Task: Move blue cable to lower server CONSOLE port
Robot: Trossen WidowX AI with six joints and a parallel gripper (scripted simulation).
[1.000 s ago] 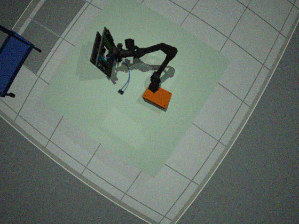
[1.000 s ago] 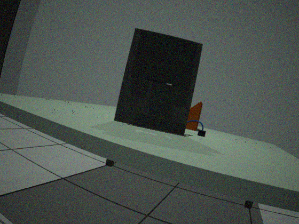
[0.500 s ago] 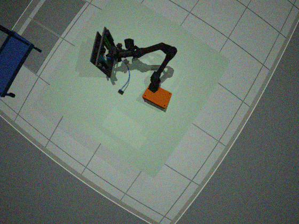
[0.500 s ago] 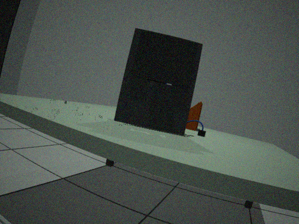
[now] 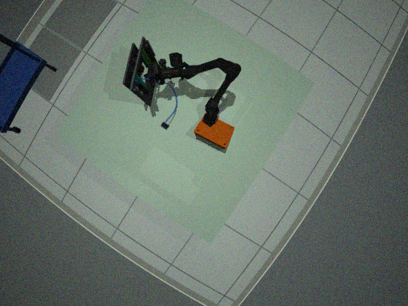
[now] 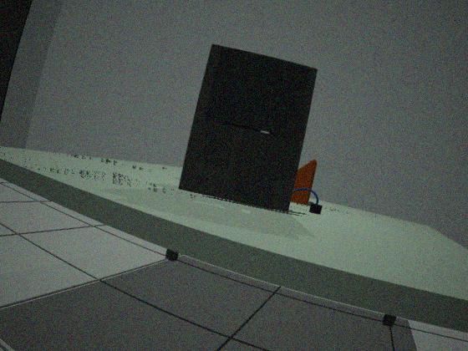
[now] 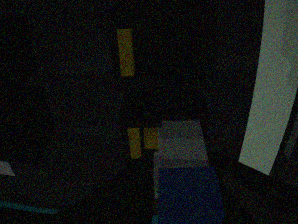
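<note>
The dark rack (image 5: pixel 128 74) (image 6: pixel 251 100) with the servers stands upright on the table; the exterior view shows only its plain back. My gripper (image 5: pixel 150 77) (image 7: pixel 180 163) is at the rack's front, shut on the plug. The plug (image 7: pixel 182 145) has a pale grey body and a blue rear part, and points at the dark face marked with yellow patches (image 7: pixel 126 52). The fingers are too dark to make out in the wrist view. Whether the plug's tip sits in a port, and which server it faces, I cannot tell. The blue cable (image 5: pixel 177 100) (image 6: pixel 307 189) curves down from the gripper area.
The cable ends at a small black block (image 5: pixel 165 125) (image 6: pixel 316 209) on the pale green table (image 5: pixel 218 204) (image 6: pixel 376 255). The orange base box (image 5: pixel 216 132) (image 6: pixel 307 180) stands under the arm's foot. A blue cart (image 5: pixel 18 80) is beyond the table, at the left.
</note>
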